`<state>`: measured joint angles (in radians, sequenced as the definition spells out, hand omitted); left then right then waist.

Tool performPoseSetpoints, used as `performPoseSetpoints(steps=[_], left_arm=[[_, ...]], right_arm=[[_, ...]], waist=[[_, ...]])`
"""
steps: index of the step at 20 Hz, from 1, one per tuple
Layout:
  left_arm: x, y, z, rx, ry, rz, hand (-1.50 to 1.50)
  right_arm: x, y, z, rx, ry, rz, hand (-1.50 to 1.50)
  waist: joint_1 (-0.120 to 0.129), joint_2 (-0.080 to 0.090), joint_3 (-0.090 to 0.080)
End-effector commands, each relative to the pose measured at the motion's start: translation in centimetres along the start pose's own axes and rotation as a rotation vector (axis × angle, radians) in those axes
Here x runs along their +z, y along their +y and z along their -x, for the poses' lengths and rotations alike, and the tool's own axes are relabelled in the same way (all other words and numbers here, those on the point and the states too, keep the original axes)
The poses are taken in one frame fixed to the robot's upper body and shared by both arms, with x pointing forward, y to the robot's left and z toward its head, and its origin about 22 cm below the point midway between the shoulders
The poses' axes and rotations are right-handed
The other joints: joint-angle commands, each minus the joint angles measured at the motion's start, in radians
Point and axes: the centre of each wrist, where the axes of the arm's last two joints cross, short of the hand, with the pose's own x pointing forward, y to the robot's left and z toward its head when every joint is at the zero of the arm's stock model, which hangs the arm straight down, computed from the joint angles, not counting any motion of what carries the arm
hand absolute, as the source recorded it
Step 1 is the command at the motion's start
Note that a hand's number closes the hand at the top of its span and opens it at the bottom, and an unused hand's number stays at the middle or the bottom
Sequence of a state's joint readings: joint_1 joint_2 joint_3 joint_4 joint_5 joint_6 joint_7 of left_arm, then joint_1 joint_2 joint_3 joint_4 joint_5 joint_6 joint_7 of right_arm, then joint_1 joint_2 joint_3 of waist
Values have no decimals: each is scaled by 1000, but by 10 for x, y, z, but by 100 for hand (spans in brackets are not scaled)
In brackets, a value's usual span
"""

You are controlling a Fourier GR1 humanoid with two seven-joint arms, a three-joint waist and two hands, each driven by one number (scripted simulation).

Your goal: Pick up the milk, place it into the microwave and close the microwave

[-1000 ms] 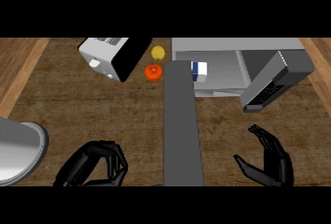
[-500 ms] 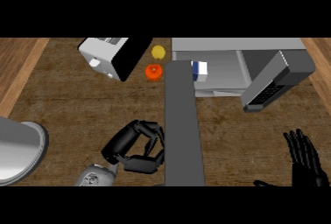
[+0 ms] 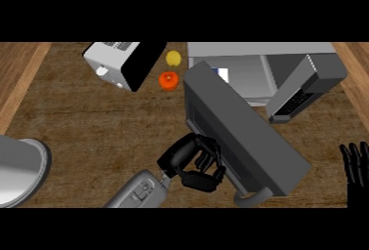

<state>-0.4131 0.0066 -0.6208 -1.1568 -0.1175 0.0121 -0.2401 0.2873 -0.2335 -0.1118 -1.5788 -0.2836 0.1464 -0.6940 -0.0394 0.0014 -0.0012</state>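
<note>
Inside the microwave (image 3: pixel 267 73), behind the door (image 3: pixel 238 132), a bit of blue and white is peeking out, which is probably the milk (image 3: pixel 220 74), so the placing part looks done already. What's left is the closing: the door is being pushed at by the left hand (image 3: pixel 193 163), fingers curled against its outer face near the lower end, nothing being gripped. It's hanging well open at this point. The right hand (image 3: pixel 355 163) is being held open at the right edge, fingers up, just resting.
</note>
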Motion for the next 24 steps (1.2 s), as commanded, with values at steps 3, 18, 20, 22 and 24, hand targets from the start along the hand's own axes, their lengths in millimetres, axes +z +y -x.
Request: performPoseSetpoints(steps=[3, 18, 20, 22, 24], left_arm=[[-16, -31, 12, -2, 147, 71, 150], [-60, -17, -30, 143, -61, -56, 150], [-70, -11, -41, 140, -73, -72, 150], [-74, -5, -39, 146, -67, -99, 150], [-86, 4, -52, 155, -87, -118, 150]], right_arm=[[-20, 8, -17, -85, -59, -84, -150], [-71, 26, -58, -177, -129, -344, -150], [-77, 32, -61, -190, -143, -377, -150], [-82, 30, -67, -194, -168, -390, -150], [-81, 29, -73, -174, -154, -404, -150]], waist=[[-40, 10, -1], [-192, 43, -6], [-213, 48, -5], [-239, 53, -5], [-252, 47, -5]])
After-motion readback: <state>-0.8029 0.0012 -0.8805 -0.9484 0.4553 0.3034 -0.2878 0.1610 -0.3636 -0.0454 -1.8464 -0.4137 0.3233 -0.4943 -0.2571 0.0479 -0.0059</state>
